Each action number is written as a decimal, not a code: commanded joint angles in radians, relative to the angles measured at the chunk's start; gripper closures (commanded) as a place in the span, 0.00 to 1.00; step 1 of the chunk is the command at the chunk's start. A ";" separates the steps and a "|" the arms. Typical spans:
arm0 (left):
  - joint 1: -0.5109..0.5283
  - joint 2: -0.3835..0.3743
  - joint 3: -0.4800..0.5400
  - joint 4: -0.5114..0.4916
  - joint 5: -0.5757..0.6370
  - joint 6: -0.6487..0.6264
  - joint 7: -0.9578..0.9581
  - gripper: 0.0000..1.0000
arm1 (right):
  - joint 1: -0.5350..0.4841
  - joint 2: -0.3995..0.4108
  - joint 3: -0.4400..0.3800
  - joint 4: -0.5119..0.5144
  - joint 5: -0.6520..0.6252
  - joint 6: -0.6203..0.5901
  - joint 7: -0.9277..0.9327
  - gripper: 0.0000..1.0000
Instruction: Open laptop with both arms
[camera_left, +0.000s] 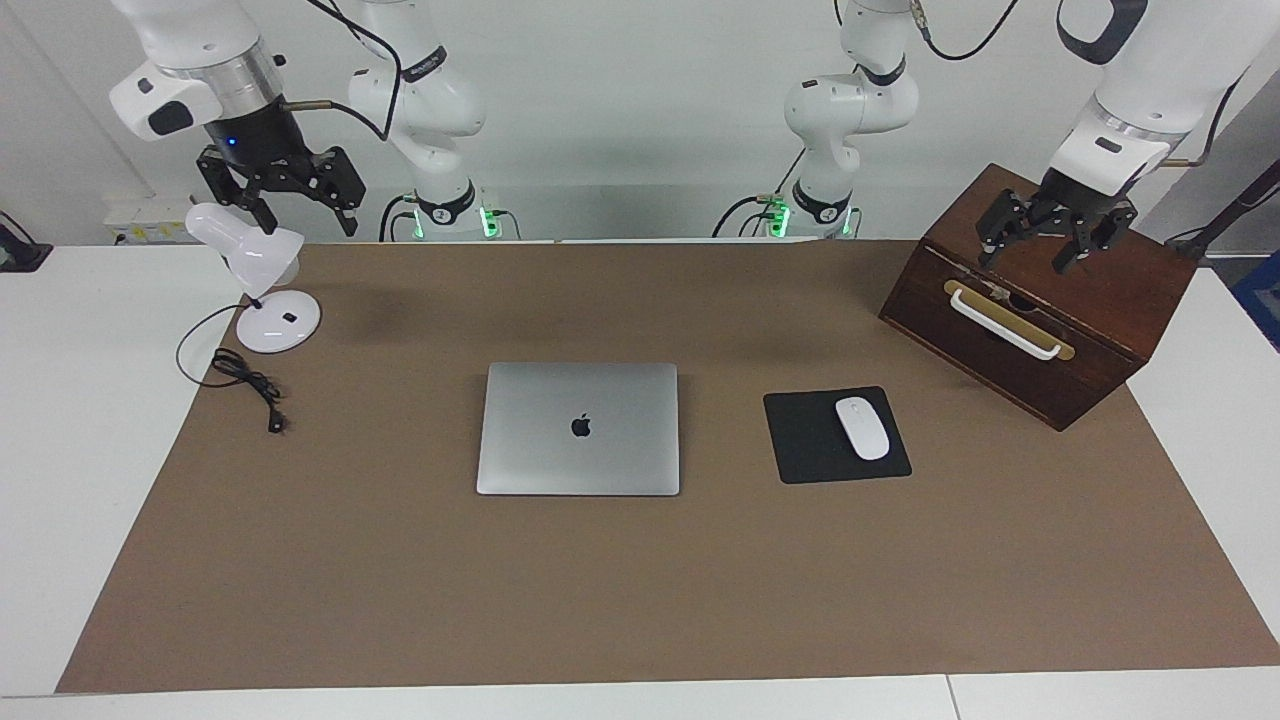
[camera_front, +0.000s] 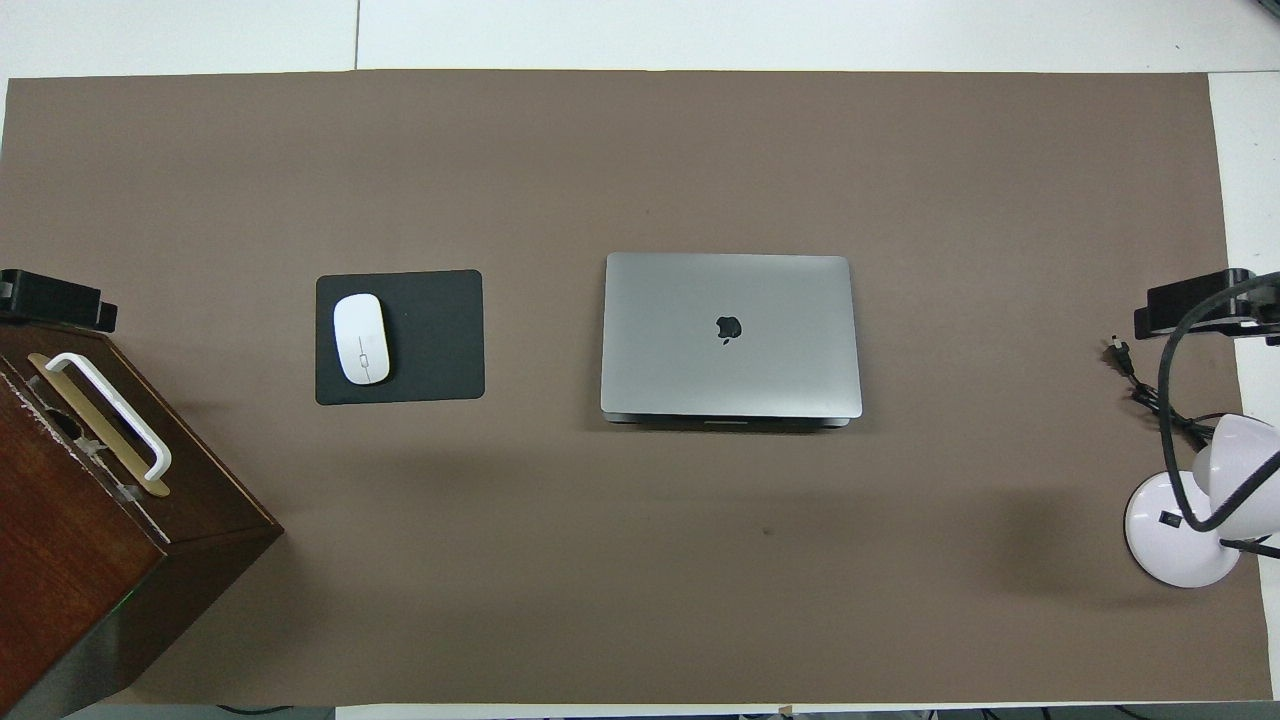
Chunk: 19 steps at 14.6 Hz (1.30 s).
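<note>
The laptop (camera_left: 578, 428) lay shut and flat at the middle of the brown mat on the counter (camera_left: 60, 400), lid up with the logo showing, and neither arm had reached it yet. The left end effector (camera_left: 1045, 238) hung in the air over the wooden box (camera_left: 1040, 310) at its own end of the counter, its fingers spread wide and holding nothing; the laptop sat well apart from it, toward the middle. The right end effector (camera_left: 290, 195) hovered above the white desk lamp (camera_left: 262, 290) at the other end, fingers likewise apart and empty, and again well clear of the laptop.

The step in hand looked like the approach. To do it well, both arms would have to come in toward the middle without clipping what sat under them: the left would need to lift clear of the box and pass over the mouse (camera_left: 862, 428) on its black pad (camera_left: 835, 436), which lay between it and the laptop; the right would need to clear the lamp head and its loose cable (camera_left: 245, 380).

One end effector would probably do best pressing the base down near the hinge edge, while the other caught the lid's front lip. The lid is thin and smooth, so a shallow fingertip hook under that edge, lifted slowly, seems safer than a pinch. If the base were not held, the whole machine might slide or tip.
</note>
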<state>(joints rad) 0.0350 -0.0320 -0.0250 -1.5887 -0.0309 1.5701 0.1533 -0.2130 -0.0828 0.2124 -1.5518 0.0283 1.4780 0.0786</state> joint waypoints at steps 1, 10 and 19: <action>-0.004 -0.020 0.000 -0.013 0.022 -0.019 -0.012 0.00 | -0.015 -0.017 -0.001 -0.024 0.018 0.002 -0.022 0.00; -0.004 -0.029 -0.001 -0.019 0.022 -0.018 -0.009 0.00 | -0.013 -0.017 0.001 -0.024 0.010 0.021 -0.023 0.00; -0.004 -0.034 -0.001 -0.030 0.020 -0.005 -0.014 0.35 | -0.023 -0.015 -0.005 -0.025 0.010 0.041 -0.045 0.00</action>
<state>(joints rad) 0.0348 -0.0409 -0.0264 -1.5925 -0.0309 1.5614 0.1529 -0.2182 -0.0828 0.2032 -1.5540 0.0282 1.4956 0.0697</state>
